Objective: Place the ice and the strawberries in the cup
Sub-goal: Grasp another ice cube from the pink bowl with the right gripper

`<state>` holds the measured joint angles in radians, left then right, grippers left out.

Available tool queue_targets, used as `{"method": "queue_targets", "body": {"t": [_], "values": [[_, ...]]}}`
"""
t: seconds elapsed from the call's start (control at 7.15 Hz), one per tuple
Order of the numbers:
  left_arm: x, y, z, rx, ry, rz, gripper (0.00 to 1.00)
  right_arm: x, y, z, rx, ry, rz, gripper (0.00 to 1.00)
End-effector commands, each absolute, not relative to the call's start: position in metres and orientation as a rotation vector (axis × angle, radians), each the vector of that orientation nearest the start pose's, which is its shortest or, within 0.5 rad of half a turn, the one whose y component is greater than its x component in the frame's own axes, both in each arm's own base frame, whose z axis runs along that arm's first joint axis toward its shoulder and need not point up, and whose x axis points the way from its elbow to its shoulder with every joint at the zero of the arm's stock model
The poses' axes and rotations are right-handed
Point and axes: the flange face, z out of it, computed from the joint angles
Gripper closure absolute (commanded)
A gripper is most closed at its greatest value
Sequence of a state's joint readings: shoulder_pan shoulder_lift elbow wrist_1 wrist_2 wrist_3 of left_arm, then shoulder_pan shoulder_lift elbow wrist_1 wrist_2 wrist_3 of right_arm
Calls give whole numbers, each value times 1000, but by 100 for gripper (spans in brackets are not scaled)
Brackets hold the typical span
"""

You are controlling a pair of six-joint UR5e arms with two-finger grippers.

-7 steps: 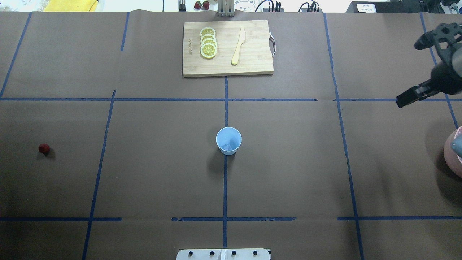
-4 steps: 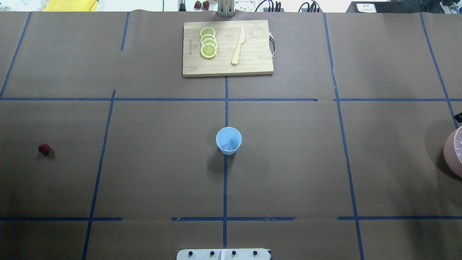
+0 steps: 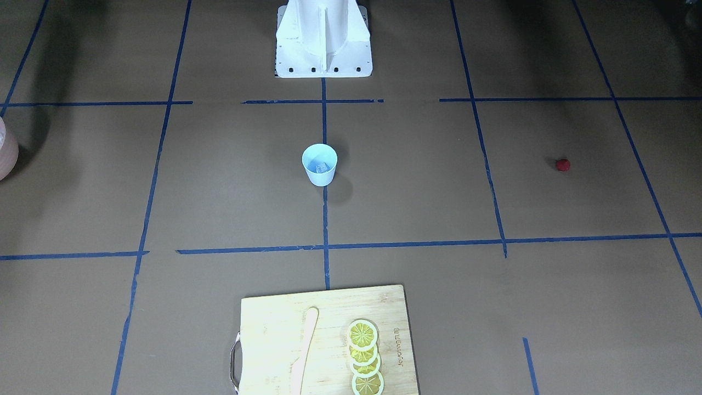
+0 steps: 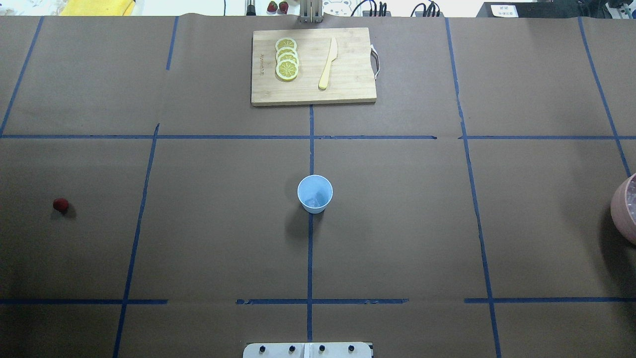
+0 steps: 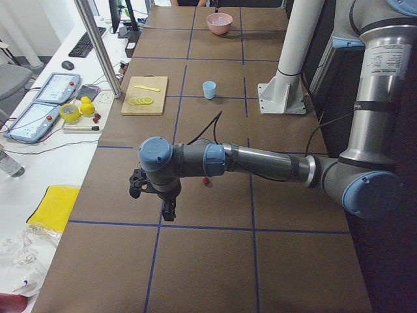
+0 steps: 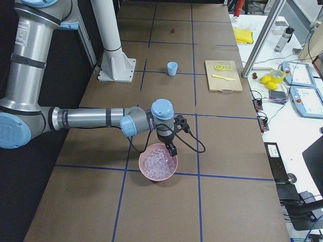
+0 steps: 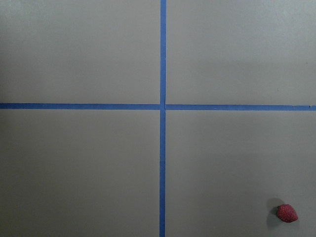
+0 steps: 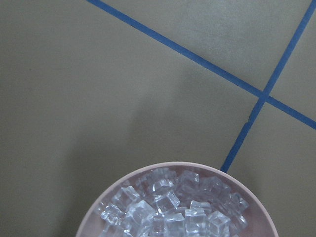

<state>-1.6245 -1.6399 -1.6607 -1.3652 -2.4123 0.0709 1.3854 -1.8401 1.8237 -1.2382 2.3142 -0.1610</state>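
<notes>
Cup [image 4: 315, 194] — bare tabletop [image 4: 397, 223] all round.

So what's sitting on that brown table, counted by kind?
Cup: 1
Strawberry: 1
Bowl: 1, heaped with ice cubes too many to count
Cutting board: 1
Lemon slices: 4
Wooden knife: 1
Total: 9, ice aside

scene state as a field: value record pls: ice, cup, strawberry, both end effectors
ice: heap in bowl, robot's right; some in cup
cup: upright, table centre
strawberry: on table, robot's left, far from cup
left end effector: above table near strawberry, state unclear
right end effector: by bowl's edge, state unclear
board: lemon slices and knife on it
</notes>
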Motion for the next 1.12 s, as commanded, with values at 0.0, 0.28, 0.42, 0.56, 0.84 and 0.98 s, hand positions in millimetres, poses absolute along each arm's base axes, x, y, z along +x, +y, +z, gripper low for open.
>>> {"method": "queue_targets", "body": {"t": [0.0,0.28,0.42,0.56,0.84,0.98], "values": [[-86,-509,595,10,843,-2,0,-4,-395,641,297,-758,-455,14],[-86,-509,596,8,843,-3,0,2,-376,656,288,-750,-493,24],[-86,-509,596,8,843,-3,0,3,-371,661,279,-749,-496,27],[-86,-509,597,7,843,-3,0,4,-369,673,264,-742,-503,30],[-86,-508,597,7,843,-3,0,4,-369,688,255,-735,-538,31],[-86,-508,597,7,843,-3,0,4,-370,688,256,-734,-537,33]]}}
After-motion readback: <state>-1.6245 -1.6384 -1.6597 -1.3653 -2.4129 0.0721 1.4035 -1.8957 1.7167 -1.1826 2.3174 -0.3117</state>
